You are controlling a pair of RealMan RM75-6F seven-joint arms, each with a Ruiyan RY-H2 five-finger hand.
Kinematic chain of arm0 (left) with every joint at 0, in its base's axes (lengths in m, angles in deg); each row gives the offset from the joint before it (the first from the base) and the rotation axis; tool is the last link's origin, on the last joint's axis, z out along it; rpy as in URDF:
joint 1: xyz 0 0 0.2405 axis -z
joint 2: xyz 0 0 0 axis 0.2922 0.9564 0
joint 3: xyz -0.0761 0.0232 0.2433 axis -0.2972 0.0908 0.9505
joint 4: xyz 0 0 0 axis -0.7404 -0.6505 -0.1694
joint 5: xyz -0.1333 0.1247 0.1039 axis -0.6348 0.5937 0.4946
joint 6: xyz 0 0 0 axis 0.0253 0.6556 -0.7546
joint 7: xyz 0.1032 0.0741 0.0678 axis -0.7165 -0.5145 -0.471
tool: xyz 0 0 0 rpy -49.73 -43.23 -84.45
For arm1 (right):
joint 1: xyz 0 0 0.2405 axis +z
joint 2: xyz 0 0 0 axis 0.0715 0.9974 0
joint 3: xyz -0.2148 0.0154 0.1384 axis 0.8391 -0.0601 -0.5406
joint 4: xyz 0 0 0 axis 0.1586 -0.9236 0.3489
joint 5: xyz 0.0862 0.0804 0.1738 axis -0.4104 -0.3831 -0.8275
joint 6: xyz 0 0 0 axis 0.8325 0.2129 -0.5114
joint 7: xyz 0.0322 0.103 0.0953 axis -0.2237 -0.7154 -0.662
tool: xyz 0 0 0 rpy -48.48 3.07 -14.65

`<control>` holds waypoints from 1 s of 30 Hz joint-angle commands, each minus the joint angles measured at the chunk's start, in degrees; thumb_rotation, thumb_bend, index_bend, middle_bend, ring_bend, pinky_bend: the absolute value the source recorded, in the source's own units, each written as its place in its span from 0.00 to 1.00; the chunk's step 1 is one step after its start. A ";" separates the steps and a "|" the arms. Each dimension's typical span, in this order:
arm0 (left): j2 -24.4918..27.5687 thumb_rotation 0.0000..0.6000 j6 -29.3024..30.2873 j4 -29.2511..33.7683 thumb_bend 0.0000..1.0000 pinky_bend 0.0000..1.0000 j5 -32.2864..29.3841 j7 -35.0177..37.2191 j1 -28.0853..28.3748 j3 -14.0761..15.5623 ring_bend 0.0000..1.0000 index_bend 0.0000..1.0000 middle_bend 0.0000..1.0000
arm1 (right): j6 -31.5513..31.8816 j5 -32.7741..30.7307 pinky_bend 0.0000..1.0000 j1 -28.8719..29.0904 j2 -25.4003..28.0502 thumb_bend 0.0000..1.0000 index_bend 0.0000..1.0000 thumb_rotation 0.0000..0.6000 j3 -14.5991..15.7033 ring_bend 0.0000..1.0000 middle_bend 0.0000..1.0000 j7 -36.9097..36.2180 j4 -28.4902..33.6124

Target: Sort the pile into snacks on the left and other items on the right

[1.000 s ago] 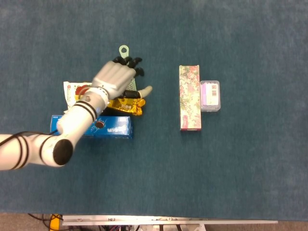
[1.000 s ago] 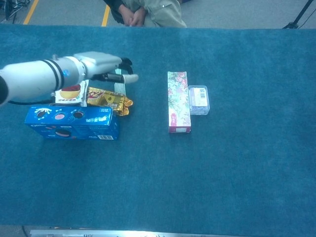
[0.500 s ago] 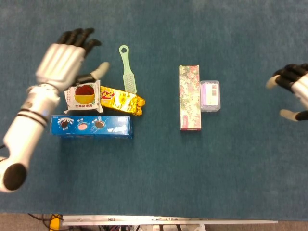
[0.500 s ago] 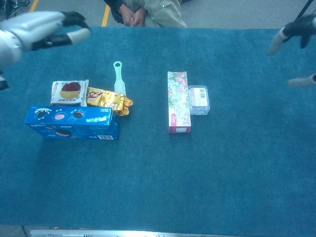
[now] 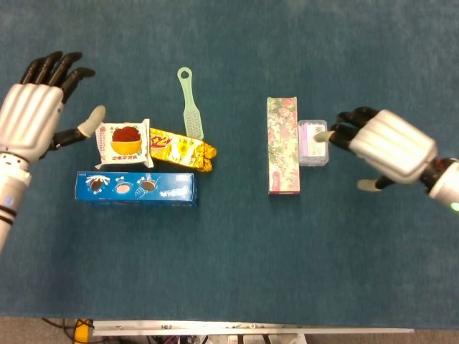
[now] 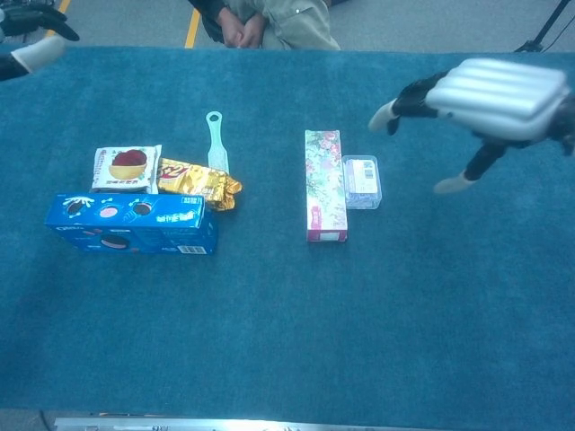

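Note:
On the left lie a blue cookie box, a white snack packet and a gold wrapper. A green brush lies just behind the gold wrapper. In the middle stand a floral box and a small clear case side by side. My left hand hovers open, left of the snacks. My right hand hovers open above the table, its fingertips over the clear case.
Blue cloth covers the whole table. A seated person is behind the far edge. A yellow floor line shows beyond the table.
My left hand rose from near the brush and withdrew to the far left. My right hand came in from the right edge and now reaches over the clear case.

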 commanded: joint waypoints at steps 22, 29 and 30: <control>4.62 0.00 -2.44 0.26 0.26 0.07 4.48 4.29 -8.08 -0.84 0.00 0.17 0.08 | -16.34 -16.57 0.19 16.66 -22.05 0.00 0.09 0.75 -4.48 0.17 0.30 8.09 -16.02; 5.33 0.00 -3.07 0.29 0.26 0.07 5.22 4.82 -9.60 -1.29 0.00 0.17 0.07 | -19.95 -22.43 0.18 20.36 -25.79 0.00 0.09 0.74 -4.34 0.17 0.30 10.18 -19.96; 5.44 0.00 -3.13 0.27 0.26 0.07 5.27 4.89 -9.77 -1.37 0.00 0.17 0.07 | -20.16 -22.99 0.18 20.66 -25.95 0.00 0.09 0.74 -4.16 0.17 0.31 10.48 -20.26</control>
